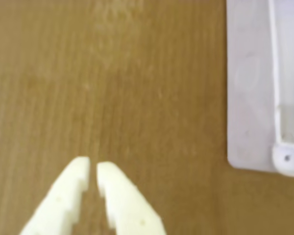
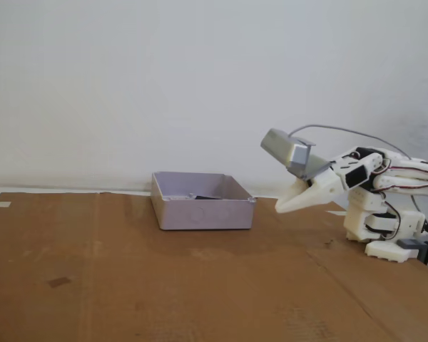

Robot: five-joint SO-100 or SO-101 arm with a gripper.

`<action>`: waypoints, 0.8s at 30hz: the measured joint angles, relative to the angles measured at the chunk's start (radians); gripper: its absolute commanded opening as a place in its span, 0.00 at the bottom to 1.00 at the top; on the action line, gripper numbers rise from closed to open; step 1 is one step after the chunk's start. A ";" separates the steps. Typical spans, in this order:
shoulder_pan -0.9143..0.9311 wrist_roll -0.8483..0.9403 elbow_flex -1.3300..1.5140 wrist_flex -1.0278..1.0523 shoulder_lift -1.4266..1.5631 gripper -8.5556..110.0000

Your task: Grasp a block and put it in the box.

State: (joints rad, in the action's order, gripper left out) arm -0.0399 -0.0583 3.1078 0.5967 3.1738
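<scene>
Writing: no brand, label or lettering is showing legibly in either view.
Gripper point(image 1: 93, 169): two cream plastic fingers with stepped, notched inner edges are pointing up the wrist view, tips nearly meeting, nothing between them; in the fixed view it is hanging just right of the box.
Box point(image 2: 202, 202): pale lavender-grey plastic, square, low smooth walls, sitting on the cardboard.
Block point(image 2: 210, 197): a dark matte shape is lying inside the box, barely peeking over the near wall.
Cardboard point(image 2: 164, 285): brown, flat, faintly ribbed, covering the table.
Camera point(image 2: 285, 151): grey metallic cuboid with a cable, riding on the arm.

block point(image 2: 208, 197) inside box point(image 2: 202, 211)
</scene>
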 measured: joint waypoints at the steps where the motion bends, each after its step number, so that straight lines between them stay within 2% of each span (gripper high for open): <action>1: 0.000 0.000 0.000 0.025 0.006 0.07; 9: 0.000 0.000 0.000 0.264 0.072 0.07; 24: 0.000 0.002 -0.002 0.574 0.164 0.07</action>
State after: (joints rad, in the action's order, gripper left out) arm -0.0399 -0.0568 3.1063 1.1704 3.3379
